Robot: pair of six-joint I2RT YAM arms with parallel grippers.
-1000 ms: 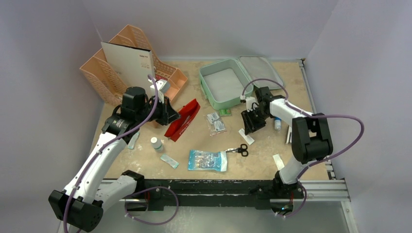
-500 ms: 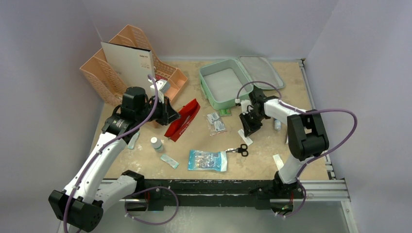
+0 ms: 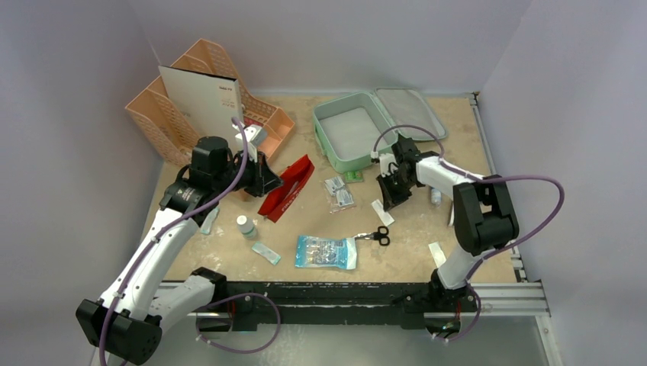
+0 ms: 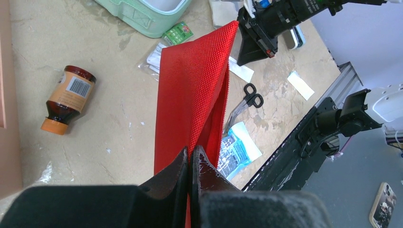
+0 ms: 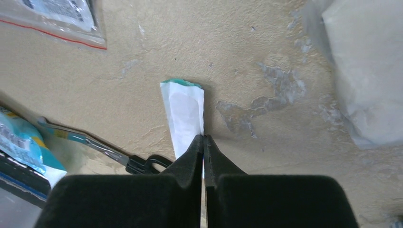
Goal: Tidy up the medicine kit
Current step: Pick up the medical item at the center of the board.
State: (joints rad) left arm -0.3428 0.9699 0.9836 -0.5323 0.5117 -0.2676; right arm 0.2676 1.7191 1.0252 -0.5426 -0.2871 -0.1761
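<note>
The mint-green medicine kit (image 3: 326, 142) lies open at the back, its tray bare and its grey-lined lid (image 3: 410, 110) flat to its right. My left gripper (image 3: 267, 181) (image 4: 191, 154) is shut on the near end of a flat red pouch (image 3: 288, 188) (image 4: 195, 95) and holds it up off the table. My right gripper (image 3: 389, 200) (image 5: 203, 138) points down in front of the kit, shut on the edge of a white sachet (image 3: 384, 214) (image 5: 183, 111) with a green end, which lies on the table.
Black-handled scissors (image 3: 379, 235) (image 5: 142, 164) and a blue pack (image 3: 326, 252) lie near the front. Clear bags (image 3: 339, 192) sit beside the pouch. A brown bottle (image 4: 66, 98) lies on its side, and a white bottle (image 3: 246, 226) stands at front left. A peach organizer (image 3: 191, 99) fills the back left.
My right gripper has shifted slightly left over the white sachet and its jaws have gone from partly open to shut. The left arm and the red pouch have not moved.
</note>
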